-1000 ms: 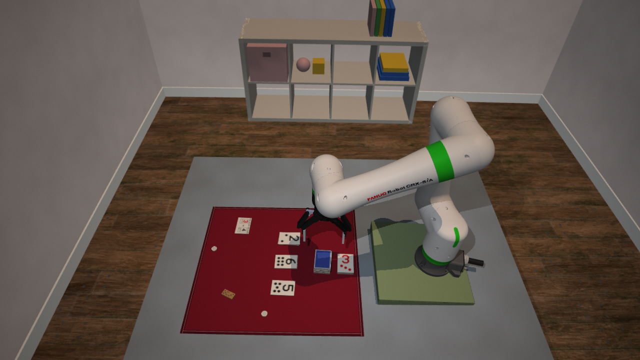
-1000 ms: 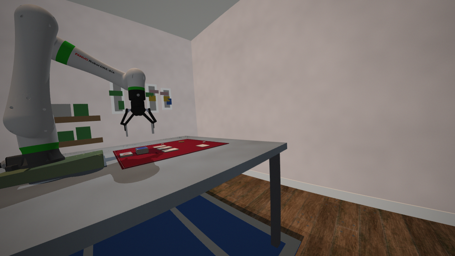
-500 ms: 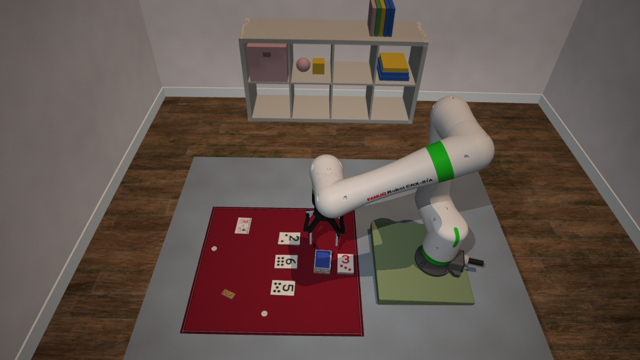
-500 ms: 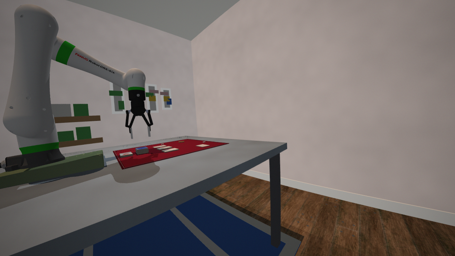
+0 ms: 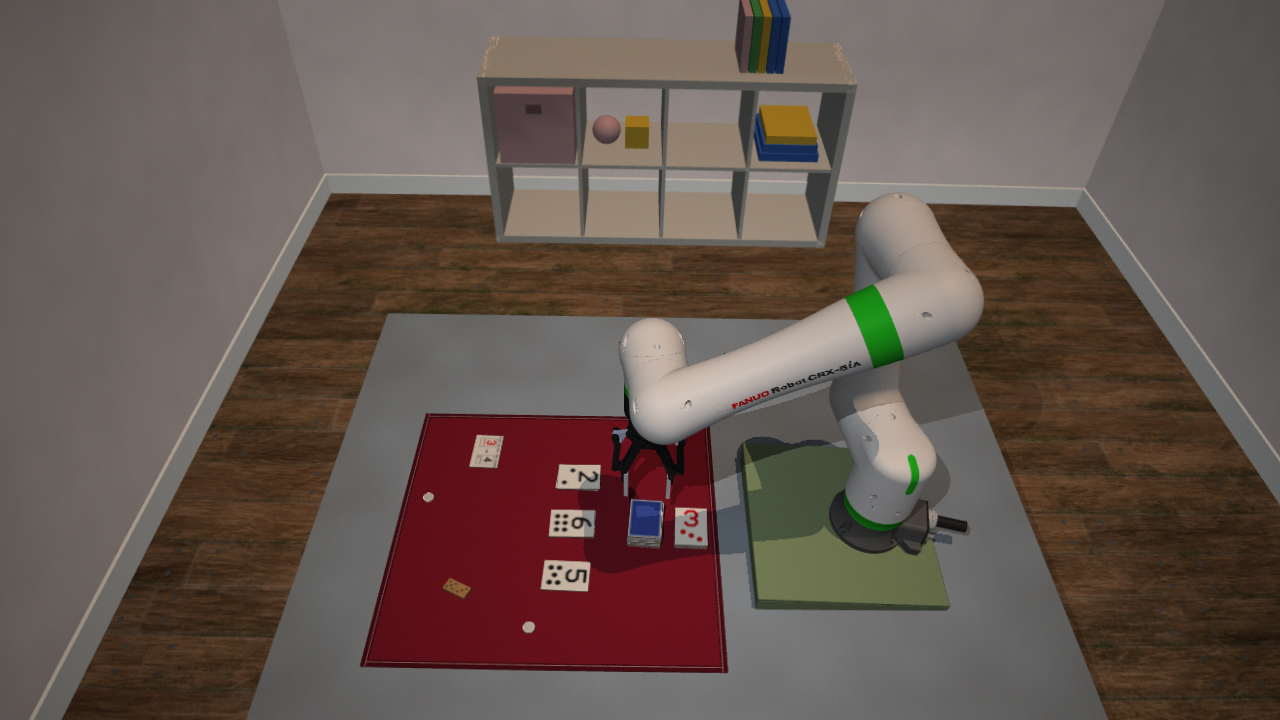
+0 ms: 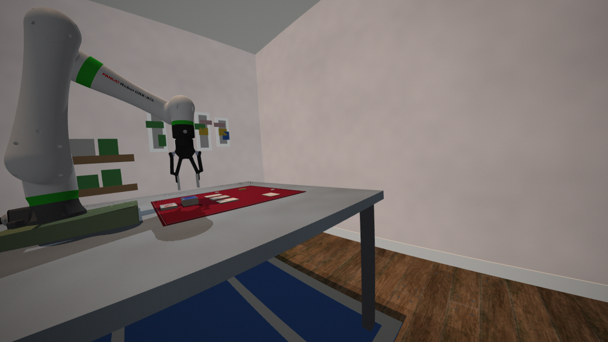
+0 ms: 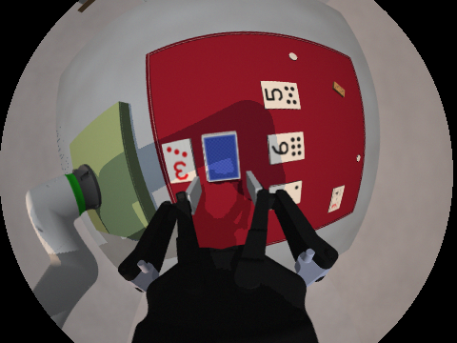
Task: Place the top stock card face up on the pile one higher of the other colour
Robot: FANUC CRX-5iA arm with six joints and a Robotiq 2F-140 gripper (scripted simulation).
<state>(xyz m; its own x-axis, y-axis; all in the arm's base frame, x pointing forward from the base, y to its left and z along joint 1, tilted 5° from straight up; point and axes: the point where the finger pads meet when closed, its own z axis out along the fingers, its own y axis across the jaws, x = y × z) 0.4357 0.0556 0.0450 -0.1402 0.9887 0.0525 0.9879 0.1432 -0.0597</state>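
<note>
Top high; exterior table-level; wrist downward.

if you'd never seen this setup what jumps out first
The big white arm reaching from its green base plate over the dark red card cloth. Its black end effector hangs half open, holding nothing, above the cloth just behind the blue-backed stock. Around the stock lie face-up cards: a red 3 right beside it, and black 2, 6 and 5.
</note>
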